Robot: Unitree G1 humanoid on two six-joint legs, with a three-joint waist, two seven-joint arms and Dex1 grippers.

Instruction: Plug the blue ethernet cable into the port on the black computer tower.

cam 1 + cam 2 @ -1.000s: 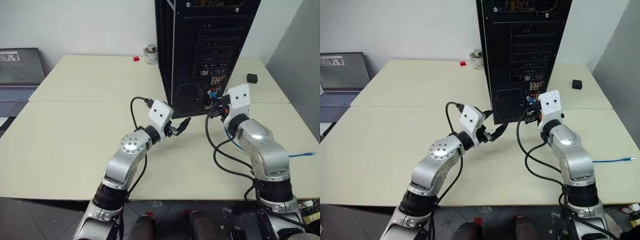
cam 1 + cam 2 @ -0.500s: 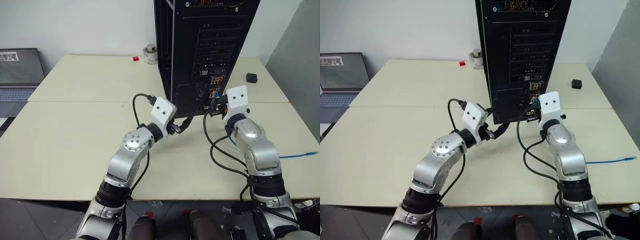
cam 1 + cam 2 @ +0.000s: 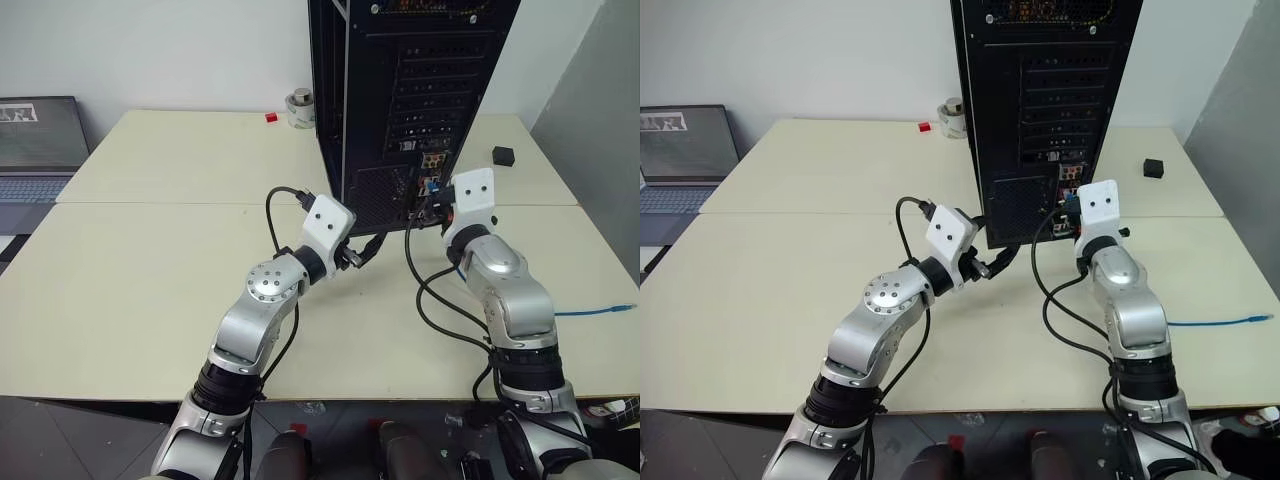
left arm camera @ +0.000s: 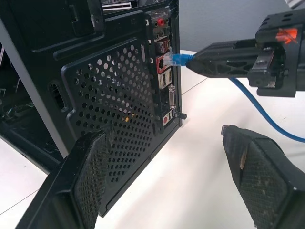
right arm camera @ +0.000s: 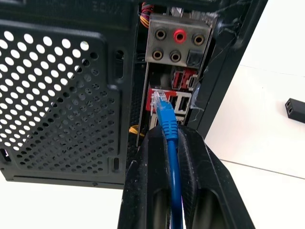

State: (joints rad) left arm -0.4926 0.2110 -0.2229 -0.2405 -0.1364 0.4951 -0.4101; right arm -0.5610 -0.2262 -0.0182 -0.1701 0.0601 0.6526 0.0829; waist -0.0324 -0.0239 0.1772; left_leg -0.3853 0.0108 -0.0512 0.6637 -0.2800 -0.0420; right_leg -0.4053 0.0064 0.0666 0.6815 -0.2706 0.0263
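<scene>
A: Where is the blue ethernet cable point(image 5: 167, 125) relative to the right gripper point(image 5: 167, 143)?

B: It runs lengthwise between the two black fingers, which are pressed together on it; the jaws are clamped on the cord just behind its clear plug, and the plug sticks out past the fingertips.

A: And the plug itself?

B: Its tip sits right at the port point(image 5: 157, 98), a small socket in the red-framed block of the back panel on the black computer tower point(image 3: 400, 90); in the left wrist view the plug point(image 4: 180, 59) meets the panel at that red socket; whether it is fully seated I cannot tell.

A: The rest of the cord?

B: It trails back from the right gripper, and its far end lies on the table point(image 3: 150, 260) at the robot's right edge point(image 3: 600, 310), well apart from the tower.

A: The left gripper point(image 4: 171, 167)?

B: Its jaws stand wide apart and hold nothing; one finger point(image 4: 83, 181) is close to the perforated vent grille at the tower's lower corner, the other point(image 4: 257, 167) is over bare table; it points toward the tower's base, beside the right gripper and lower than it.

A: Anything else on the table?

B: A small black block point(image 3: 503, 155) near the tower's right side; a small tin point(image 3: 300, 108) and a red piece point(image 3: 271, 118) behind on the left; a grey laptop point(image 3: 40, 140) off the left edge.
</scene>
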